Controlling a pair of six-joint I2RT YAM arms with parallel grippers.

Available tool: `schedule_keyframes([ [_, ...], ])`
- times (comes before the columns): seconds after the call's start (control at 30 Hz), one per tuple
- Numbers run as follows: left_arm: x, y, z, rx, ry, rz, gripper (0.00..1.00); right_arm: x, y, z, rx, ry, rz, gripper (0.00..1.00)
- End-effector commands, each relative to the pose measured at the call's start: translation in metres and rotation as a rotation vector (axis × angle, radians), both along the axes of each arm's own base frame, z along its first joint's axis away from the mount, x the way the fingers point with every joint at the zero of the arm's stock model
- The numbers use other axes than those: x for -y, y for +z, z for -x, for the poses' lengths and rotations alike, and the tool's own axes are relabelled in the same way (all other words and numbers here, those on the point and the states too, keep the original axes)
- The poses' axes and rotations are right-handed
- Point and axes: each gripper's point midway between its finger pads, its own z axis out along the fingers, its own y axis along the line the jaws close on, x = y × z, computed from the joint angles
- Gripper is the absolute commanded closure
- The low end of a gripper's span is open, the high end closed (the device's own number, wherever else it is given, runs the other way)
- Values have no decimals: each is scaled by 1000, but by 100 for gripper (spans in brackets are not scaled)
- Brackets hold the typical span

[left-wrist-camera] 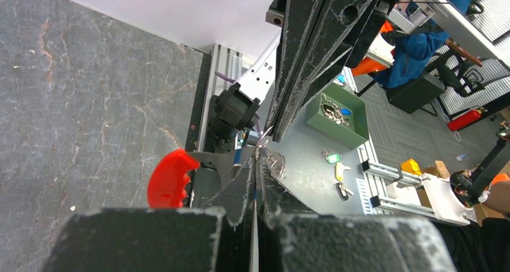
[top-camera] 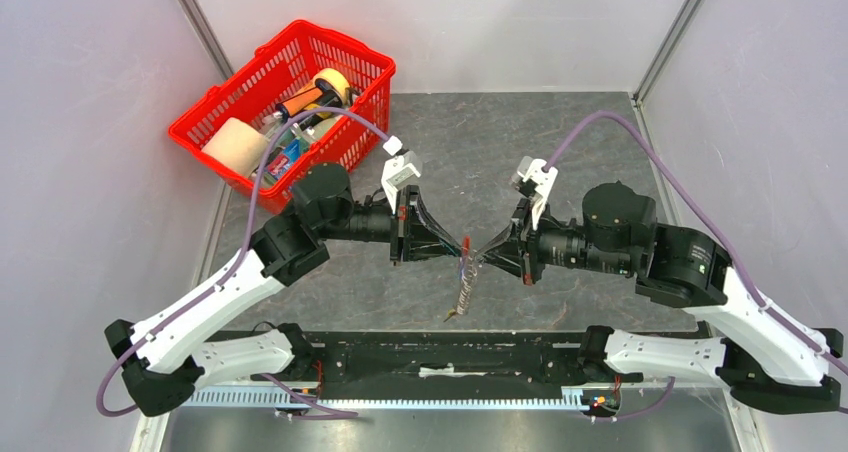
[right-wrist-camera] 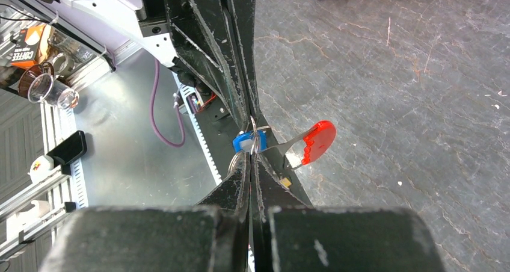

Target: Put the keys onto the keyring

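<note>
My two grippers meet tip to tip above the middle of the table. The left gripper (top-camera: 462, 244) (left-wrist-camera: 257, 159) is shut, and a sliver of the blue-headed key (left-wrist-camera: 239, 157) (right-wrist-camera: 242, 142) shows between and beside its jaws. The right gripper (top-camera: 478, 252) (right-wrist-camera: 251, 157) is shut on the wire loop of the keyring (right-wrist-camera: 257, 141). The keyring's red crescent clip (right-wrist-camera: 317, 141) (left-wrist-camera: 168, 179) sticks out to one side. Below the fingertips hangs a string of grey-tan metal pieces (top-camera: 463, 290), ending well above the table. How far the key sits on the loop is hidden by the fingers.
A red basket (top-camera: 285, 97) full of odds and ends stands at the back left corner. The arm bases and a toothed metal rail (top-camera: 420, 397) line the near edge. Grey walls close in both sides. A green tray (left-wrist-camera: 340, 112) and spare keys (left-wrist-camera: 338, 174) lie off the table.
</note>
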Motion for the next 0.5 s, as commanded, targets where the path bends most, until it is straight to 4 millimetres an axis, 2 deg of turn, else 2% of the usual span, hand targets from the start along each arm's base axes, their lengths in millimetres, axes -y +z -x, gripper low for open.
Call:
schedule_keyframes([
  [0.0, 3, 18, 2, 10, -10, 44, 98, 1, 26, 7, 49, 36, -98, 100],
  [0.3, 6, 18, 4, 2, -39, 64, 98, 1, 36, 13, 75, 60, -176, 100],
  [0.47, 6, 21, 13, -22, -92, 97, 98, 1, 42, 11, 108, 54, -227, 100],
])
